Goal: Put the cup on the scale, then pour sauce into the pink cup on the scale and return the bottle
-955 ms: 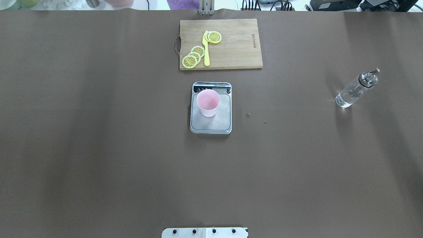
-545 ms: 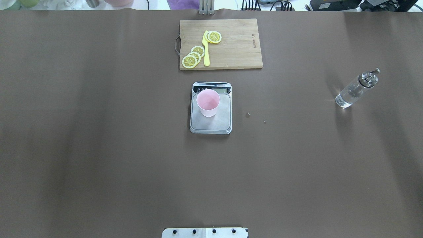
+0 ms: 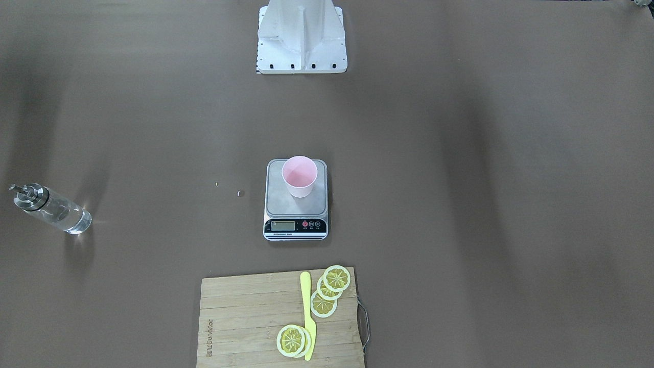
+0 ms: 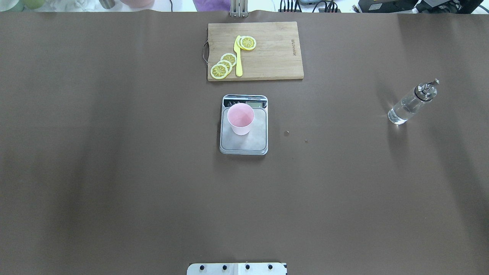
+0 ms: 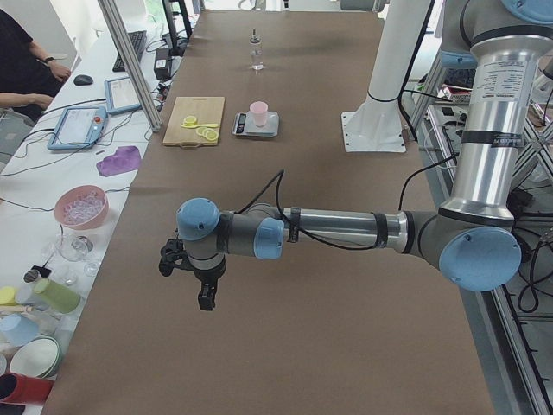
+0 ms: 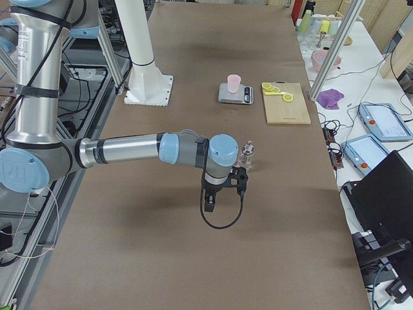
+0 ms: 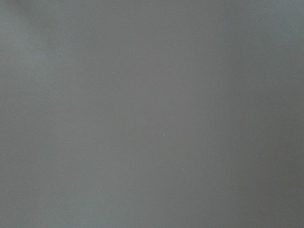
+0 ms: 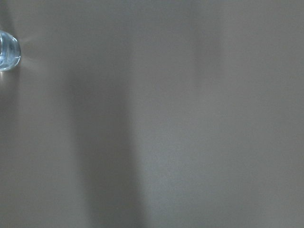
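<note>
- Far left, seen only from the table's end: the left gripper (image 5: 207,301) hangs fingers-down over the bare brown table (image 4: 114,152), well apart from everything. Its fingers are wide apart.
- Centre, far side: a wooden cutting board (image 4: 275,57) carries lemon slices (image 4: 219,71) and a yellow knife (image 4: 238,63).
- Centre: the pink cup (image 4: 240,118) stands upright on the scale (image 4: 252,143), toward the platform's display end.
- Just right of the scale: two tiny specks (image 4: 286,133) lie on the table, perhaps droplets, too small to be sure.
- Right: the bottle (image 4: 408,104) stands upright and free on the table, well apart from the scale, with clear sauce (image 4: 398,114) inside.
- Far right, only in a side view: the right gripper (image 6: 209,206) points down near the bottle, apart from it. Its fingers are wide apart.
</note>
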`<state>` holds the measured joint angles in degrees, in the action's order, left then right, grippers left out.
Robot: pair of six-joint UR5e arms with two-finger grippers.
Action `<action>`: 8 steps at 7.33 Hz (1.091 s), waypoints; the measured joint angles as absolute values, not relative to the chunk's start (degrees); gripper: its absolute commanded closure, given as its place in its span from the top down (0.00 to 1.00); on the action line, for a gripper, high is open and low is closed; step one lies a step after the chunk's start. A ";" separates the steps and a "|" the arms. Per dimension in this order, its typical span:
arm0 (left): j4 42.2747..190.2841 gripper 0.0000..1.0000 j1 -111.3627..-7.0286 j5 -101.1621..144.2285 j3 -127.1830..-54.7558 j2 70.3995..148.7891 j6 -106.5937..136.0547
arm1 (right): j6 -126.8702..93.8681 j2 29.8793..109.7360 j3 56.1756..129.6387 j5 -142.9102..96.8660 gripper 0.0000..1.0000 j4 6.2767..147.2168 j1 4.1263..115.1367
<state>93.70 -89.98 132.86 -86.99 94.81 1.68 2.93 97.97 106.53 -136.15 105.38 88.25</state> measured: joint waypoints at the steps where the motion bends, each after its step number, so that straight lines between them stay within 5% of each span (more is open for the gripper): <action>1: 93.67 0.99 -90.10 133.28 -87.43 94.31 1.72 | 2.73 97.68 106.57 -136.27 1.00 105.33 88.24; 8: 93.34 0.99 -90.26 133.52 -88.76 92.91 1.58 | 2.64 96.52 107.07 -136.42 1.00 105.29 88.24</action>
